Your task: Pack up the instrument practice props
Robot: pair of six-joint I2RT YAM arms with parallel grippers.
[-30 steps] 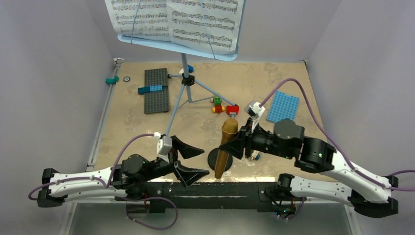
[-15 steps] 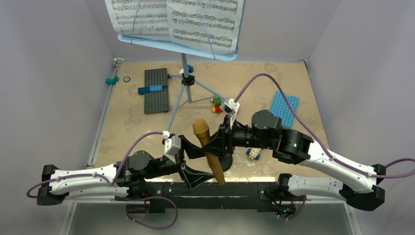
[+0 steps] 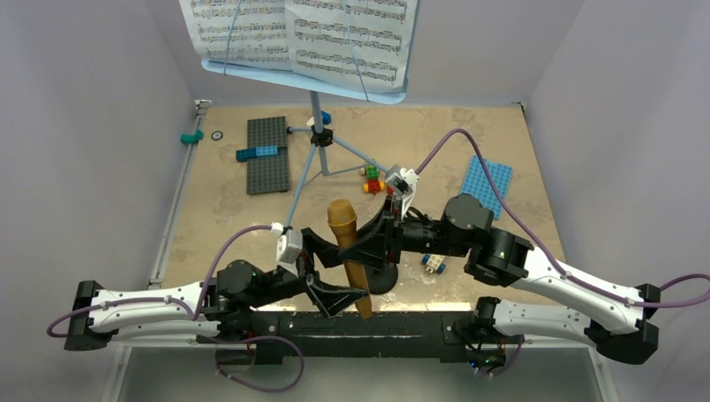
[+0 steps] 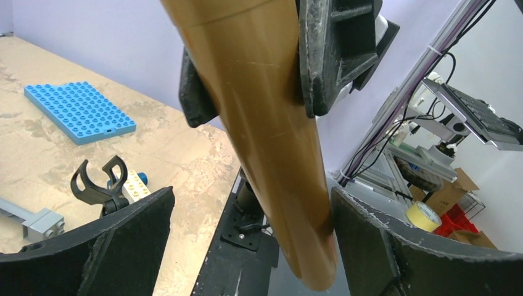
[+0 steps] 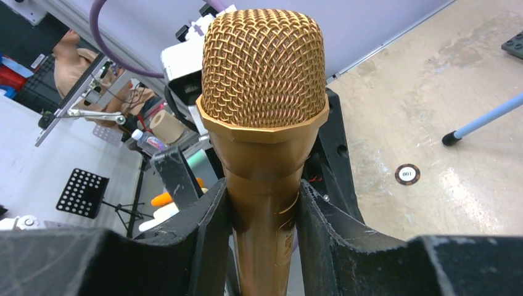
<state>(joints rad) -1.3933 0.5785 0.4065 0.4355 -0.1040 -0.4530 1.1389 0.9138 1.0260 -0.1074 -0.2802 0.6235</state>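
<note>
My right gripper is shut on the gold-brown toy microphone just below its mesh head, holding it tilted above the table's near edge. The grip shows close up in the right wrist view: right gripper, microphone. My left gripper stands open around the handle's lower end. One left finger lies close to the handle; the other is well apart. The black round-base mic stand sits partly hidden behind the right gripper, its clip empty. The light-blue music stand holds sheet-music pages at the back.
A grey baseplate with blue bricks lies back left, a blue baseplate back right. Coloured bricks sit by a tripod leg, and a white-and-blue brick lies near the mic stand. Lilac walls close three sides.
My right arm has carried the microphone left off the mic stand and tilted it. My left gripper has barely moved, and the handle now hangs between its open fingers.
</note>
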